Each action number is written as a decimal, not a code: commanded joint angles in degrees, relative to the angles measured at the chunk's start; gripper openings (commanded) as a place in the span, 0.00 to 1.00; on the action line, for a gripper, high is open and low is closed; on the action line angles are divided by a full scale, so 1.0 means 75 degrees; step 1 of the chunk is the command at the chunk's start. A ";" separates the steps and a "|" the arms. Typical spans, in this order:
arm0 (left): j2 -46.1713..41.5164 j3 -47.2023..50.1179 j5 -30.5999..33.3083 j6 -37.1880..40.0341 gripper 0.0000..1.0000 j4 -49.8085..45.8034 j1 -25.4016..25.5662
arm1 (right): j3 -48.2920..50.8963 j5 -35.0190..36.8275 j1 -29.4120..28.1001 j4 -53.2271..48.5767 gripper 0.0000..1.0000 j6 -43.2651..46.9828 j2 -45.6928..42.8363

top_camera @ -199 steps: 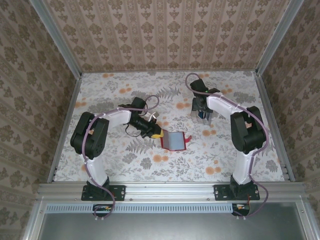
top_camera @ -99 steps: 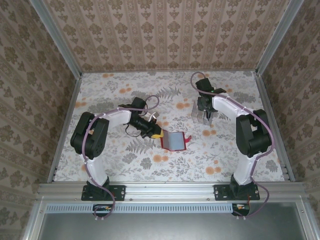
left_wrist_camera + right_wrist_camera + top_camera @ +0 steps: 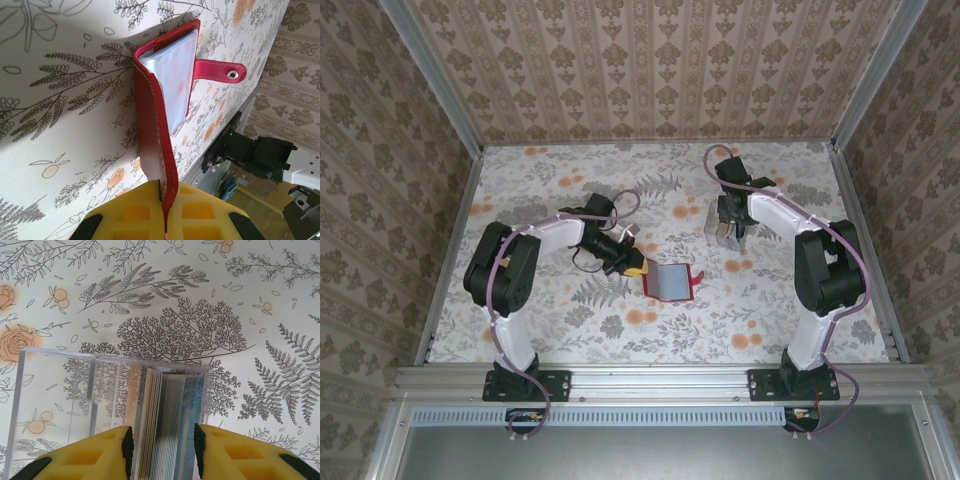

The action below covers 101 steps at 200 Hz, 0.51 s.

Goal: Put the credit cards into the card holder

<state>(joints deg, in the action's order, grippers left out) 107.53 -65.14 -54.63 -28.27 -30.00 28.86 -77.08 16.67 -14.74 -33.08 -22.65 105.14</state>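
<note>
**Jaws pinched on the wallet's cover; the other pair astride the card stack**

Jaws of the left gripper [image 3: 164, 200] were closed tight on the near edge of the card holder [image 3: 155, 125], a small flat red folding wallet. It lay open on the floral-patterned table [image 3: 570, 200] near the middle, its greyish see-through pockets facing up. Its snap tab pointed away from the gripper.

Over on the right and farther back, the right gripper [image 3: 163, 440] hung above a small clear plastic box [image 3: 55, 405]. Its jaws were partly apart, one yellow pad on either side of the credit cards [image 3: 170, 405]. These thin bluish plastic cards stood on edge, stacked at one end of the box. Whether the pads pressed the stack could not be told.
</note>
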 commanded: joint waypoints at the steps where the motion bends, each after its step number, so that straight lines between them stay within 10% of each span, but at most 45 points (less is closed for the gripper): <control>1: 0.0170 -0.0217 -0.0056 0.0088 0.06 -0.0105 0.0056 | 0.0007 -0.0191 0.0048 -0.0215 0.45 0.0084 0.0041; 101: 0.0328 -0.0478 -0.0012 -0.0006 0.06 -0.0204 0.0170 | -0.0279 0.0340 0.0089 -0.0689 0.45 0.0463 0.0024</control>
<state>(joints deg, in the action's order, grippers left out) 109.16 -67.55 -54.48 -28.29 -30.74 29.71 -77.12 16.34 -14.57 -33.82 -21.10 107.70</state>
